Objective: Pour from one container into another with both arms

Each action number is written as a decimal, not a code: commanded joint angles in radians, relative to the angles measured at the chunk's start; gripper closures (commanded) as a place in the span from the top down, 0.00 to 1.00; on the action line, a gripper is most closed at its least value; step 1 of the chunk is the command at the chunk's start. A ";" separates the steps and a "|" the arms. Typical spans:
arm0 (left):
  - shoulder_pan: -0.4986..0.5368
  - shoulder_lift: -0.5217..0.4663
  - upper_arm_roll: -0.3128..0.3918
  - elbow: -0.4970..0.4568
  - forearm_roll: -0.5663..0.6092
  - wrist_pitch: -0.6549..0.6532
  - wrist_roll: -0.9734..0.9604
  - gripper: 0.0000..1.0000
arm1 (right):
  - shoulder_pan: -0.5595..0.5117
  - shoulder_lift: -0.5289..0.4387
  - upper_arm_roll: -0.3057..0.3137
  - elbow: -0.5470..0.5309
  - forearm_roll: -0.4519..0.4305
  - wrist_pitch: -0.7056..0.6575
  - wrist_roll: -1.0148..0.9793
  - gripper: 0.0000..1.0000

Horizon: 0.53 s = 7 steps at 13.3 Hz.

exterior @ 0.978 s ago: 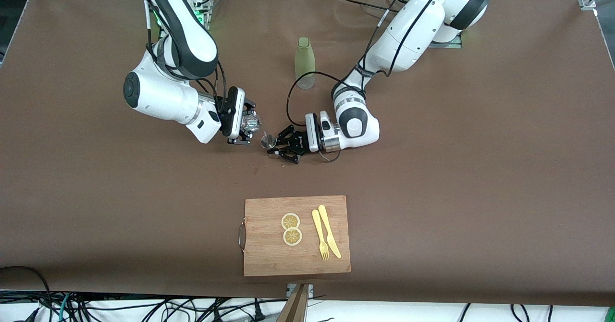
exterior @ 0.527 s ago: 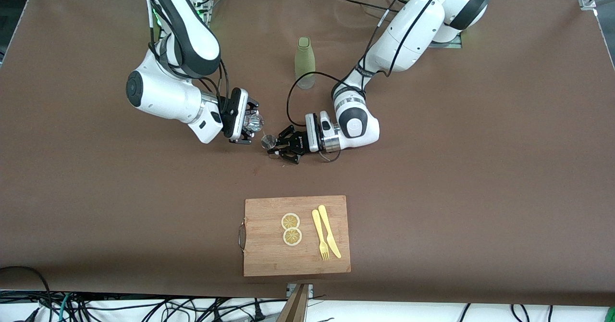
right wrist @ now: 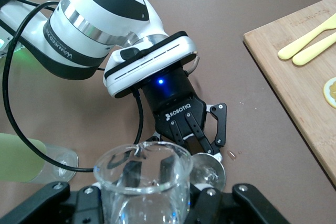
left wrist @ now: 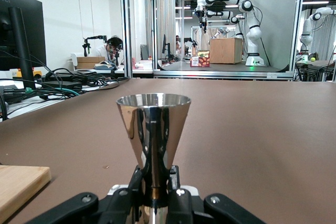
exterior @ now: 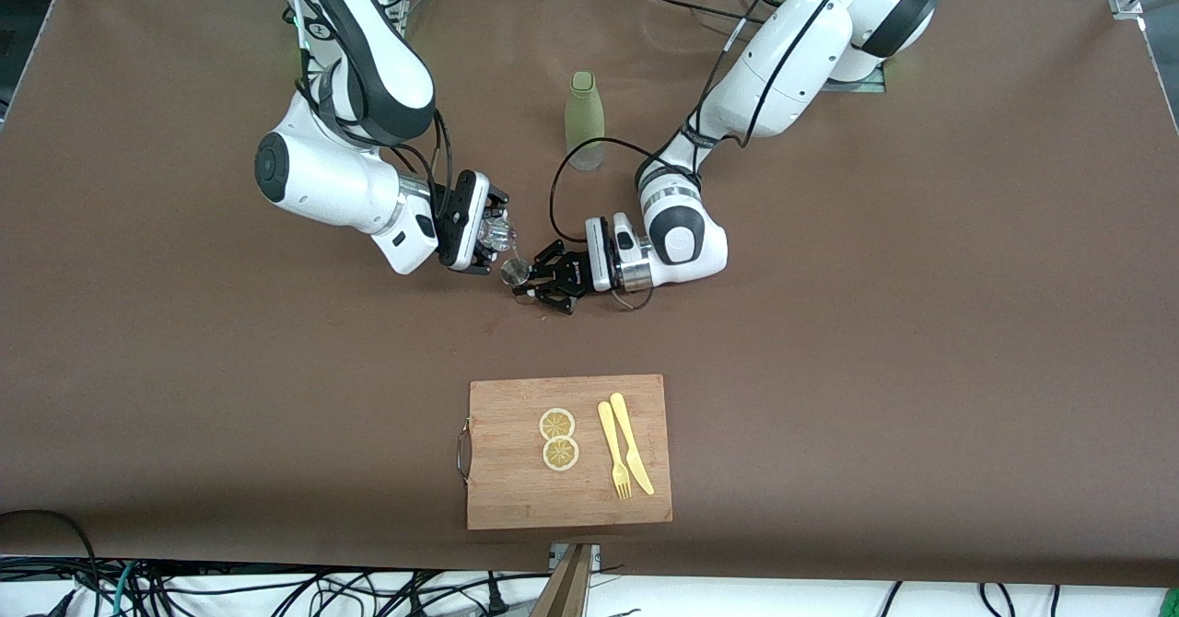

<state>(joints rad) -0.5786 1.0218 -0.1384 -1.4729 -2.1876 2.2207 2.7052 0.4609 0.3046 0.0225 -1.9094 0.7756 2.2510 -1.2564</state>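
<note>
A metal jigger point(left wrist: 153, 129) is clamped upright at its narrow waist by the left gripper point(exterior: 543, 285), jaws closed tight on it, down by the brown table point(exterior: 875, 322) mid-table. A clear glass beaker point(right wrist: 143, 182) is pinched in the closed jaws of the right gripper point(exterior: 488, 235), tipped so its lip sits right over the jigger's mouth. A green bottle point(exterior: 584, 120) is parked farther from the front camera. Nearer the camera, a wooden cutting board point(exterior: 516, 497) is seen with 2 lemon slices point(exterior: 558, 438), a yellow fork point(exterior: 613, 449) and a yellow knife point(exterior: 631, 443) on it.
</note>
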 commanded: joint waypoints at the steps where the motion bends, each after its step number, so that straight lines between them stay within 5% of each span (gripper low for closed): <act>1: -0.012 0.018 0.003 0.031 -0.035 0.011 0.039 0.00 | 0.004 0.010 0.000 0.024 -0.018 0.002 0.028 0.21; 7: -0.012 0.021 0.003 0.031 -0.035 0.010 0.039 0.00 | -0.008 -0.056 -0.001 0.015 -0.002 0.074 -0.044 0.21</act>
<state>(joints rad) -0.5787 1.0288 -0.1384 -1.4727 -2.1876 2.2208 2.7052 0.4595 0.2986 0.0191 -1.8883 0.7755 2.2862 -1.2695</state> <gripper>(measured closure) 0.784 0.789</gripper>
